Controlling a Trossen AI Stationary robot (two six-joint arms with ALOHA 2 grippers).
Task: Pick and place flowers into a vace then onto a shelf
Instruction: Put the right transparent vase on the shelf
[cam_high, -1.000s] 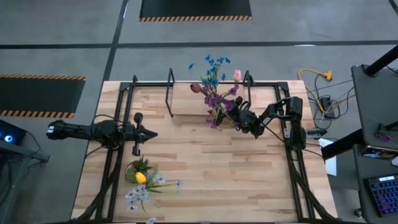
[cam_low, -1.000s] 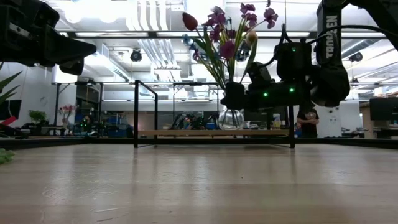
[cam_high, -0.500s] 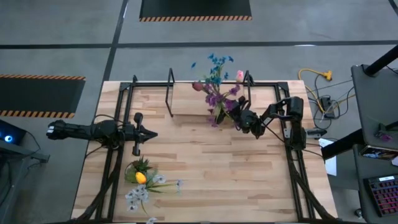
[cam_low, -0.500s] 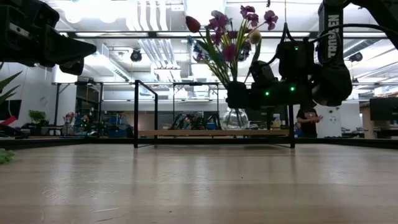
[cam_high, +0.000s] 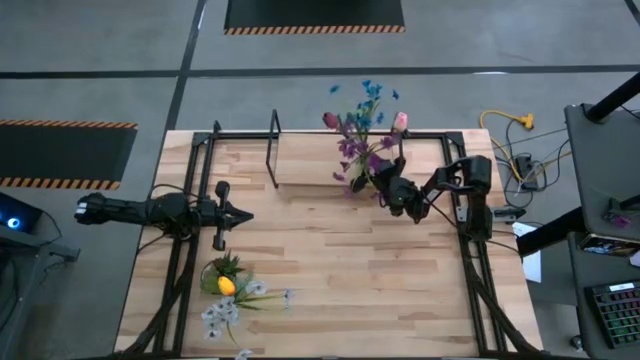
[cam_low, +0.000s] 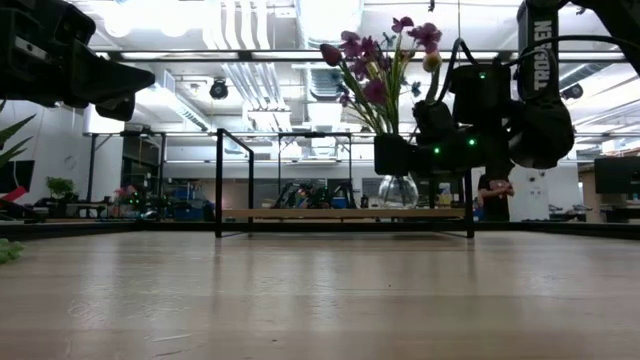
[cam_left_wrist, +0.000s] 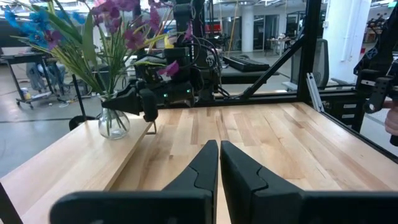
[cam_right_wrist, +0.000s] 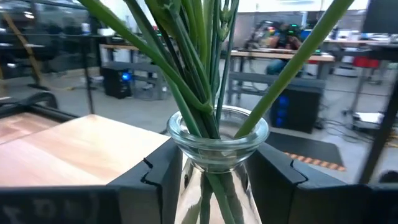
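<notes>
High view: the right gripper (cam_high: 385, 188) reached across the far side of the wooden table (cam_high: 340, 290) with its jaws closed around the neck of the vace (cam_low: 398, 191), a small clear glass vessel that stood on the shelf (cam_high: 305, 165), the raised light board with black loop supports at the table's far edge. The flowers (cam_high: 362, 135) fanned out of the vase in purple, blue, pink and dark red. From the low view the glass base met the board toward its right end, with the blooms spread above the dark gripper. The right wrist view showed the two fingers (cam_right_wrist: 163, 177) pressed on either side of the glass neck, green stems (cam_right_wrist: 202, 74) crowding through the rim.

The left gripper (cam_high: 240, 214) waited well apart over the table's left half, its fingers (cam_left_wrist: 205, 165) shut together with nothing between them.

Near the front left corner lay a leafy green plant (cam_high: 226, 272) with a yellow bloom, and just beside it a few pale flowers (cam_high: 222, 318) rested on the tabletop. In the room behind, a person (cam_low: 495, 195) stood beyond the table at the right.
</notes>
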